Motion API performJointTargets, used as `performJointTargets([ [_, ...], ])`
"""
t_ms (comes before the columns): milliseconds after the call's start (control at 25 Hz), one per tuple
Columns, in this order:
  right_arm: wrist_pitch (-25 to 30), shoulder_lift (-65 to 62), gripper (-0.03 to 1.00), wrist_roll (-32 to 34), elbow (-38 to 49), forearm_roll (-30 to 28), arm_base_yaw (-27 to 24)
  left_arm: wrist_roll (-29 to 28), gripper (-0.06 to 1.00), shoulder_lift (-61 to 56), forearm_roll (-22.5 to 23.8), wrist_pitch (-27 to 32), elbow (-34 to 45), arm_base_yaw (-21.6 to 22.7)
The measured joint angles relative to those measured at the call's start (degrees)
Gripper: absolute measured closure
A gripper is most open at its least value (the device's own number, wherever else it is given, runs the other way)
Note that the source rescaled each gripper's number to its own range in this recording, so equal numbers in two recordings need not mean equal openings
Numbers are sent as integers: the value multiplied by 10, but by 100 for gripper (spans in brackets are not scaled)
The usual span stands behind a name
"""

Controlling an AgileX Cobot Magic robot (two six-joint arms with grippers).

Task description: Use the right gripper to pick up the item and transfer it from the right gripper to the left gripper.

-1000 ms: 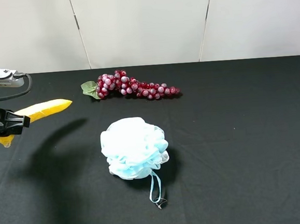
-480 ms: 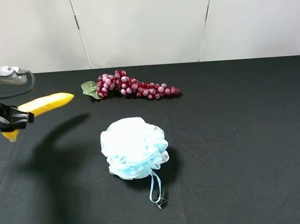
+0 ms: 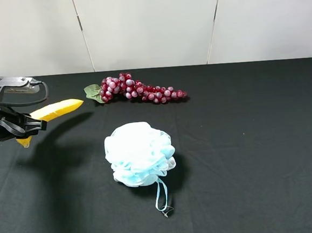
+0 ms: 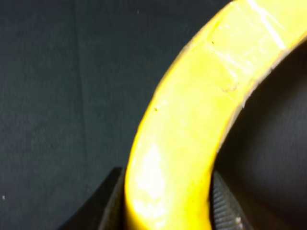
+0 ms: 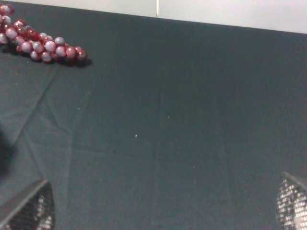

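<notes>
The left gripper (image 3: 22, 128) is clamped on the banana (image 3: 58, 109), whose long axis points toward the grape bunch (image 3: 137, 89); the right gripper (image 5: 163, 211), apparently wide open, holds nothing.

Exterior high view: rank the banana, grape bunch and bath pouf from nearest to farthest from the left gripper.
1. The banana: clamped in the left gripper at the far left, raised above the table.
2. The grape bunch: toward the back, right of the gripper. The pale blue bath pouf: middle, toward the front. These two look too close to call.
</notes>
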Motion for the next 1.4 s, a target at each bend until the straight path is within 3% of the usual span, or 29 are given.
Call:
performJointTargets([
  [280, 0, 0, -3, 0, 0, 0, 0, 47, 94, 0, 0, -11, 0, 0],
  [320, 0, 0, -3, 0, 0, 0, 0, 49, 89, 0, 0, -9, 0, 0],
  [360, 0, 0, -3, 0, 0, 0, 0, 51, 79, 0, 0, -9, 0, 0],
  [440, 0, 0, -3, 0, 0, 0, 0, 51, 42, 0, 0, -6, 0, 0],
  [520, 0, 0, -3, 0, 0, 0, 0, 51, 15, 0, 0, -10, 0, 0],
  [600, 0, 0, -3, 0, 0, 0, 0, 51, 2, 0, 0, -14, 0, 0],
  [760, 0, 0, -3, 0, 0, 0, 0, 52, -4, 0, 0, -15, 0, 0],
  [1400, 0, 0, -3, 0, 0, 0, 0, 52, -6, 0, 0, -4, 0, 0],
])
